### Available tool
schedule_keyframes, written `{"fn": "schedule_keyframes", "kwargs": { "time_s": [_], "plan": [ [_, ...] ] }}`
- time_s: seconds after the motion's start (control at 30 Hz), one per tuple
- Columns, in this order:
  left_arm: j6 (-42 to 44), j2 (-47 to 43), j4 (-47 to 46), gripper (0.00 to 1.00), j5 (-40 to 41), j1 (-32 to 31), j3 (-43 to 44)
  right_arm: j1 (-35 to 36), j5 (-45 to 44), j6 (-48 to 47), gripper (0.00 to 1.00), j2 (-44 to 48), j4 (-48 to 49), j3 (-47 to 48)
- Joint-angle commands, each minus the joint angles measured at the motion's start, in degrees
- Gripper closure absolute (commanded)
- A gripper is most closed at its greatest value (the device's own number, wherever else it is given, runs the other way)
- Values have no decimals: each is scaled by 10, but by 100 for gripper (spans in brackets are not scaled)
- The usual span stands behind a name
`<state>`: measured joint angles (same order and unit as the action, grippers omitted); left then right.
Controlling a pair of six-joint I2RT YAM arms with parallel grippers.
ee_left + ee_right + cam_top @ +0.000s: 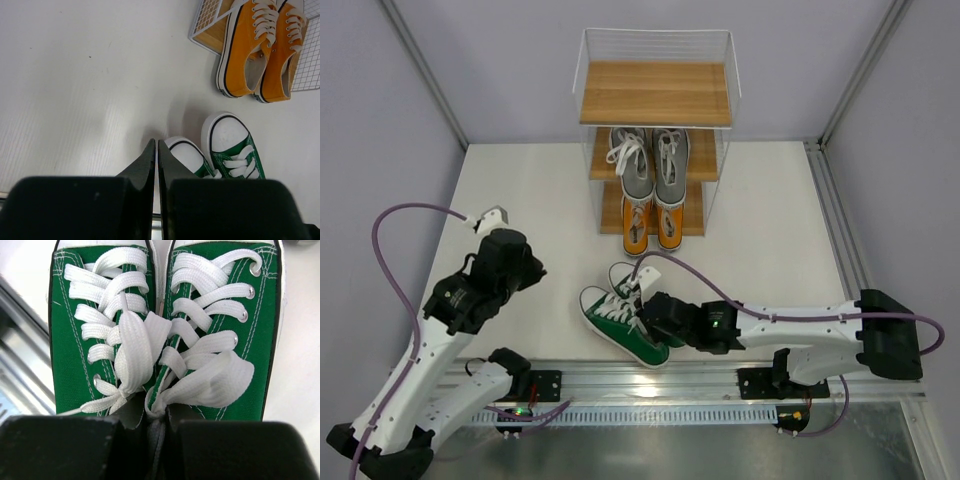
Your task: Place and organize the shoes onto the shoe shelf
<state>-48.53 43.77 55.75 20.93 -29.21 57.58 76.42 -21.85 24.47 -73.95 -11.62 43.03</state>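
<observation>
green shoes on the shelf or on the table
Neither: the green shoes are held side by side just above the table in front of the shoe shelf, right gripper closed on their inner collars.

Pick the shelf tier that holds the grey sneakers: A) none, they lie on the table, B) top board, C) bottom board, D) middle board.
D: the grey sneakers sit on the middle board of the shoe shelf, above the orange sneakers on the bottom board.

White arm links [415, 372]; black joint housings [485, 275]; purple cables [415, 206]; green base light [517, 411].
</observation>
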Motion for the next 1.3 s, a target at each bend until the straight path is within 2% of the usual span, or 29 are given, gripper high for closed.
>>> {"fn": "schedule_keyframes", "kwargs": {
  "time_s": [0.0,0.2,0.37,0.4,0.5,0.67,0.93,1.0,1.27],
  "plan": [
    [10,3,-36,100,-4,2,-3,0,2,-28,96,69,-4,119],
    [10,4,-52,100,-10,1,-4,0,3,-112,96,110,-86,266],
    [1,3,-66,100,-18,2,-2,-10,-26,-186,96,73,-175,453],
    [-1,3,-67,100,-19,2,-2,-13,-62,-196,96,49,-197,512],
    [-7,-4,-69,100,-19,2,1,-30,-122,-234,96,13,-202,606],
    [-9,-14,-57,100,-11,2,14,-87,-131,-269,96,-50,-157,692],
    [-13,-30,-26,100,-5,2,31,-160,-214,-312,96,-238,-162,956],
    [-17,-36,-19,100,-4,2,33,-183,-239,-312,96,-275,-145,995],
    [-22,-62,16,100,7,2,36,-244,-269,-257,96,-277,-103,984]
  ]
}}
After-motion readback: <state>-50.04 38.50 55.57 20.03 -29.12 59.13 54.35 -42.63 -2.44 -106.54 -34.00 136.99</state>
